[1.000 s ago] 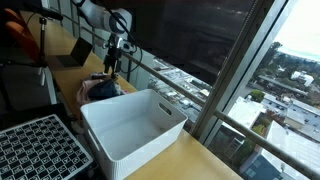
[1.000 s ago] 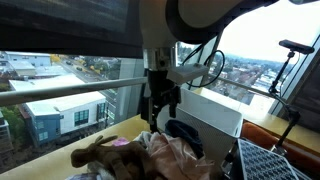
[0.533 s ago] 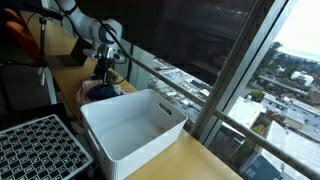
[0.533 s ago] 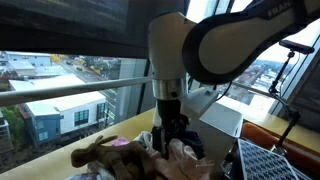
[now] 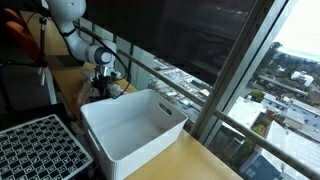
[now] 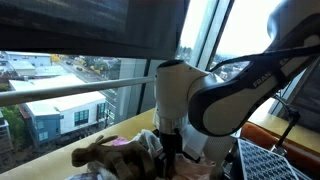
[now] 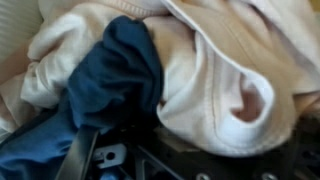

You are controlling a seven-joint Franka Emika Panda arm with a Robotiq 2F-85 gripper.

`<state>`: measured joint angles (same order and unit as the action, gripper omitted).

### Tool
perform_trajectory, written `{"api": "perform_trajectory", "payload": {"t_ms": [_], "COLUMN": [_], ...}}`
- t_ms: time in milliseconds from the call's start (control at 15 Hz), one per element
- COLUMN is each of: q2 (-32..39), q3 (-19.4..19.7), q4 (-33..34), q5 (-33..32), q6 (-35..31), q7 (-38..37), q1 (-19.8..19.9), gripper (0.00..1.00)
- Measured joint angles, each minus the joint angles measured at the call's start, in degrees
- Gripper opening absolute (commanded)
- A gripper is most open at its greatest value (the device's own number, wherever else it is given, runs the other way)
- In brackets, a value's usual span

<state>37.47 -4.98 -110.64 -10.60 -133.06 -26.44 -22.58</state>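
A pile of clothes (image 5: 92, 93) lies on the wooden counter beside a white bin (image 5: 135, 125). In the wrist view a dark blue garment (image 7: 115, 70) lies crumpled against a cream-white one (image 7: 225, 70), both filling the frame at very close range. My gripper (image 5: 101, 86) is low over the pile, its tips down among the clothes (image 6: 110, 155). One dark finger (image 7: 80, 155) shows at the bottom left next to the blue cloth. The jaws stand open and nothing is pinched between them. In an exterior view the clothes hide the tips.
A flat black-and-white patterned board (image 5: 38, 150) lies in front of the bin, also visible at the lower right. A metal rail (image 6: 70, 92) and large windows run along the counter's far edge. A laptop (image 5: 68, 58) sits behind the pile.
The arm has come down from well above the pile until the gripper reaches the clothes. The jaws stayed open.
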Motion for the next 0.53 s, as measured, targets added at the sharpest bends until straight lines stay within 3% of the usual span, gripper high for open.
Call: {"api": "perform_trajectory", "payload": {"t_ms": [133, 533], "q2": [2.0, 3.3], "q3": [0.5, 0.4], "q4": [0.3, 1.9], "q5": [0.1, 2.3], "q6": [-2.3, -3.2], "q7": [1.0, 2.8], "q1": [0.3, 1.4], "gripper": [0.68, 0.23]}}
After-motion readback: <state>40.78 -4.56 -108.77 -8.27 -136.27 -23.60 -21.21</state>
